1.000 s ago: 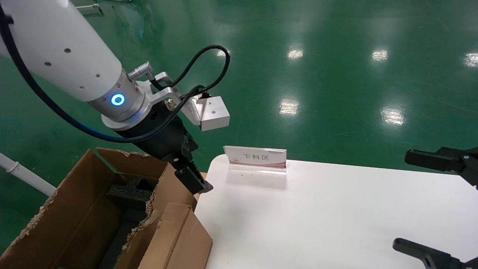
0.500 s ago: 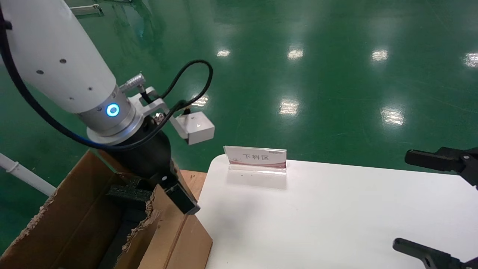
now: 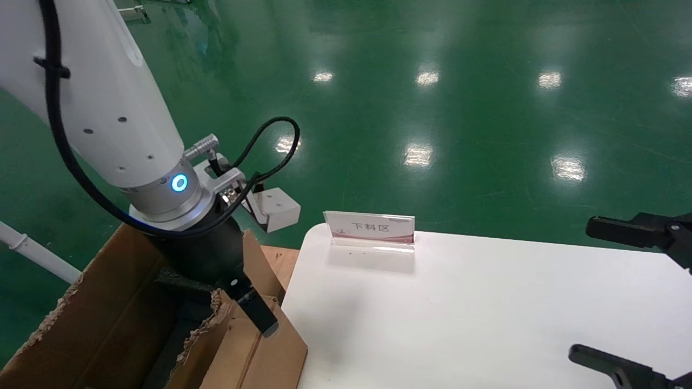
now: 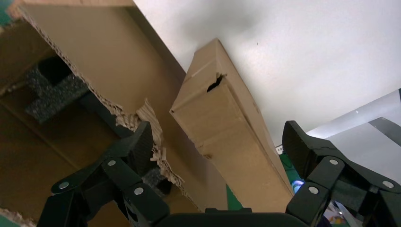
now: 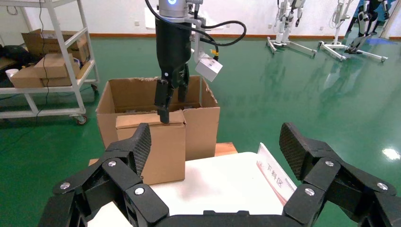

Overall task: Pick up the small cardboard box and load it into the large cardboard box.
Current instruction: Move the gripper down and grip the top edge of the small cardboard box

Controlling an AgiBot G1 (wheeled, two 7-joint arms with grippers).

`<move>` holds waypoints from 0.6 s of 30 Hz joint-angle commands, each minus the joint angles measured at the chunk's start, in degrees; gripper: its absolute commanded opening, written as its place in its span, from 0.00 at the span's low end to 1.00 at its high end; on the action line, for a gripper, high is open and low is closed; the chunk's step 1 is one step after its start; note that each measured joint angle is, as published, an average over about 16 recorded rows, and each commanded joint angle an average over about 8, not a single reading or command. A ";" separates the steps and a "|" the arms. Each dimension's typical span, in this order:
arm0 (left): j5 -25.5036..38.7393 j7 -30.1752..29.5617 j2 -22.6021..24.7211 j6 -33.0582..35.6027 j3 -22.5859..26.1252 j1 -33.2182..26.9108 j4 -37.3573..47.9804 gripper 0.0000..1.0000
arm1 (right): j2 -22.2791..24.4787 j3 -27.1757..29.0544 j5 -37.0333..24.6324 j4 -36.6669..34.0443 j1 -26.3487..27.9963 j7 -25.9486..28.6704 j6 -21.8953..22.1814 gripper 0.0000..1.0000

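The small cardboard box [image 3: 254,354] stands on edge against the outer wall of the large cardboard box [image 3: 102,319], at the white table's left end. My left gripper [image 3: 246,308] is open and points down over the small box's top edge. In the left wrist view the small box [image 4: 227,127] lies between the spread fingers of the left gripper [image 4: 218,137] and touches neither. The carton's torn wall [image 4: 104,61] and black foam [image 4: 52,90] are beside it. The right wrist view shows the small box [image 5: 151,146] in front of the carton [image 5: 203,123]. My right gripper [image 3: 581,289] is open and parked over the table's right side.
A clear sign stand with a Chinese label [image 3: 369,229] stands at the far edge of the white table [image 3: 459,313]. A wooden board [image 3: 278,259] lies between carton and table. A shelf cart with boxes [image 5: 47,66] stands far off on the green floor.
My left arm has come down and toward me. Its fingers have dropped from above the carton's rim to the small box's top edge. The right arm has not moved.
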 commanded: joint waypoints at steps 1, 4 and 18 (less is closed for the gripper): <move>-0.20 -1.09 0.25 0.01 0.77 0.08 0.00 1.00 | 0.00 0.00 0.00 0.00 0.00 0.00 0.00 1.00; -0.29 -2.24 0.35 0.00 1.62 0.69 0.00 1.00 | 0.00 0.00 0.00 0.00 0.00 0.00 0.00 1.00; -0.45 -5.23 0.22 -1.09 3.68 4.00 0.00 1.00 | 0.00 0.00 0.00 0.00 0.00 0.00 0.00 1.00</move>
